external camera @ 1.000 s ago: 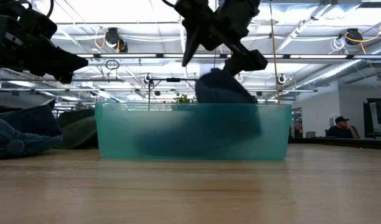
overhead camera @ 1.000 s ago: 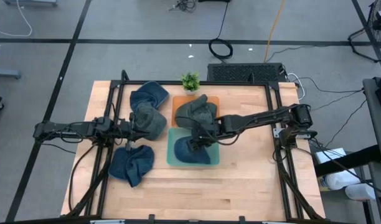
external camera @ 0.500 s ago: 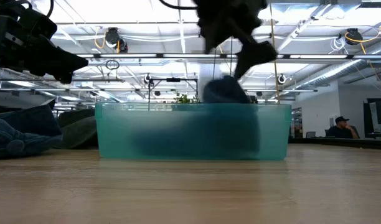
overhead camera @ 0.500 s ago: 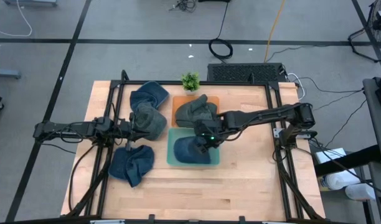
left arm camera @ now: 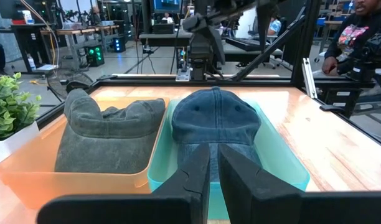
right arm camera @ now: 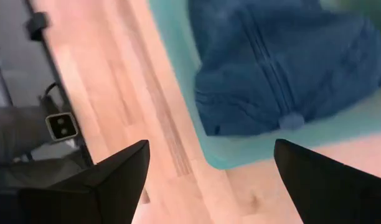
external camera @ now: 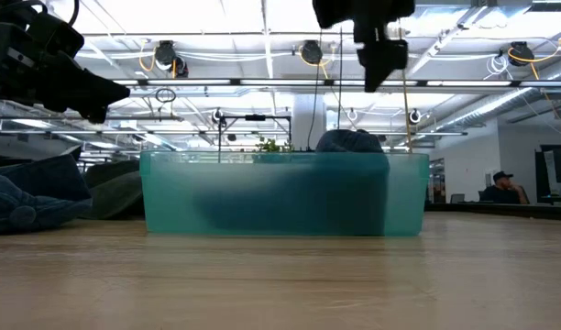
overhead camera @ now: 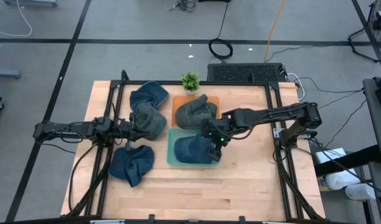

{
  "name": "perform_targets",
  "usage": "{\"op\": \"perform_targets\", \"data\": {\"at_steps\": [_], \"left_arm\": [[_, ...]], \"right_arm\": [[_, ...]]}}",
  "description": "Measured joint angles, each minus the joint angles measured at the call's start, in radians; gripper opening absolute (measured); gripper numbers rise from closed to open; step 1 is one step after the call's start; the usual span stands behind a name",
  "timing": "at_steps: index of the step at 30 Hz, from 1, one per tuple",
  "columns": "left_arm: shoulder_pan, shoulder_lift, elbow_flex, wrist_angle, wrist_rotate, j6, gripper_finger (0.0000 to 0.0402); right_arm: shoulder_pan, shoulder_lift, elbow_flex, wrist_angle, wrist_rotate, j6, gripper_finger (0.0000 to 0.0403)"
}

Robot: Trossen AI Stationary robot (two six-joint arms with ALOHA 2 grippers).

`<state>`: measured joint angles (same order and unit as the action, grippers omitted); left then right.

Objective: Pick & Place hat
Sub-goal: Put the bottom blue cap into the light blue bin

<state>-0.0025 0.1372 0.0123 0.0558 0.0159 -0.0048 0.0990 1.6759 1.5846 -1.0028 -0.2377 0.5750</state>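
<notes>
- While the right gripper hangs over the teal bin, the blue hat lies inside it; placing looks done.
- Low view: that gripper is above the bin rim, apart from the hat.
- Left wrist: left gripper fingers nearly together, empty.
- Right wrist: fingers spread wide, empty. Next, judged: retreat clear.
</notes>
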Motion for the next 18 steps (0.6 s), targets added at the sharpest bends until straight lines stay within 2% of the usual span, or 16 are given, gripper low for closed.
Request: {"op": "perform_targets", "data": {"at_steps": [6,18], "left_arm": [[0.0,0.0,0.0,0.0,0.0,0.0,0.0037],[0.0,0.0,0.0,0.0,0.0,0.0,0.0037]], "right_arm": [[0.012,-0.002,0.03,0.012,-0.002,-0.215,0.033],[0.016,-0.002,0.03,0.018,0.0,-0.51,0.0329]]}}
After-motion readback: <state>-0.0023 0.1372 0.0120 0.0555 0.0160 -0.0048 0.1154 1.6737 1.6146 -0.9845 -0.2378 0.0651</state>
